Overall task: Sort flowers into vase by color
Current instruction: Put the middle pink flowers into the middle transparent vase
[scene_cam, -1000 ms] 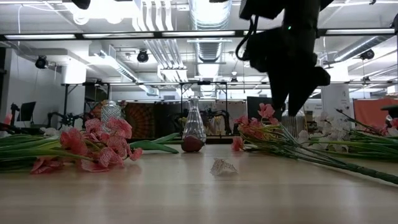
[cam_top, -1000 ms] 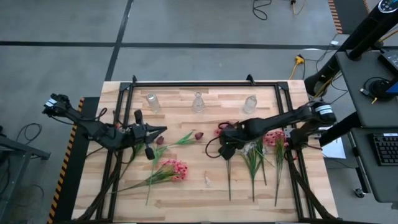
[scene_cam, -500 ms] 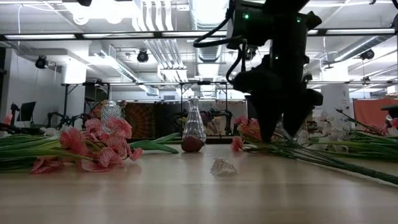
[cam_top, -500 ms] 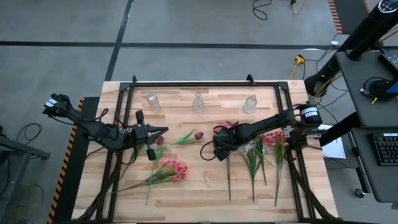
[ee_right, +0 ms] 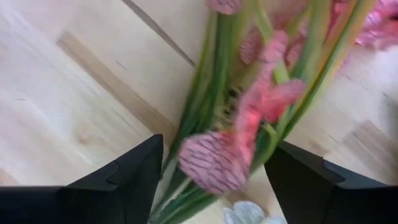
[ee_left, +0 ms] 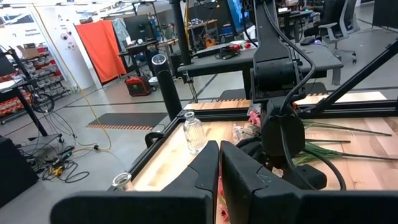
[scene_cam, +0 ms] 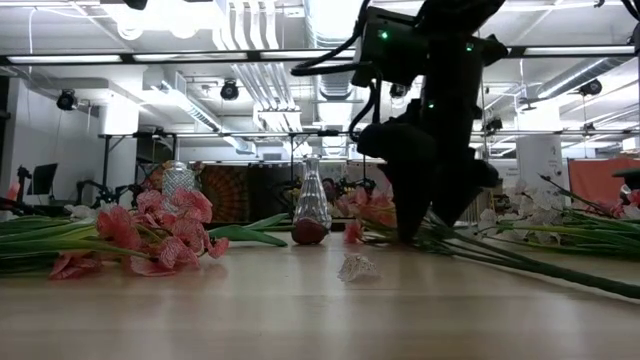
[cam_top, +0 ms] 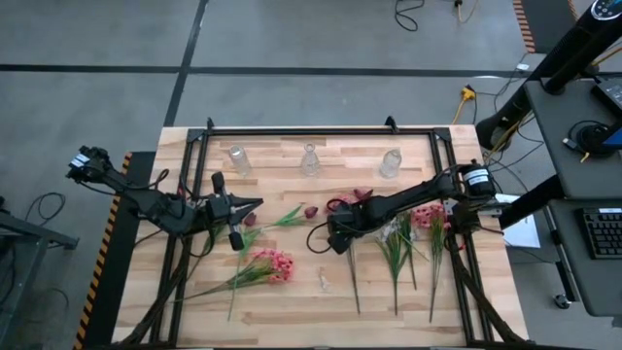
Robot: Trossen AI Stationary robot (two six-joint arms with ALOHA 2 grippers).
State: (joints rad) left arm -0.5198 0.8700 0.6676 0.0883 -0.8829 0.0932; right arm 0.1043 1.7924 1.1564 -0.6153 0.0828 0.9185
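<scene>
R gripper (cam_top: 335,236) down over pink artificial flowers on thin green stems (ee_right: 249,118), mid wooden counter (cam_top: 292,301).
Jaws spread either side of the bunch, not yet pinching. Stems look light, springy, prob. slippery plastic; blooms soft, so grip low on the stems, not the heads. L gripper (cam_top: 255,203) waits left of centre, jaws pressed together.

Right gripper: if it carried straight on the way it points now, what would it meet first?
Most likely the pink flower stem lying between its open fingers, then the wooden table beneath it.
</scene>
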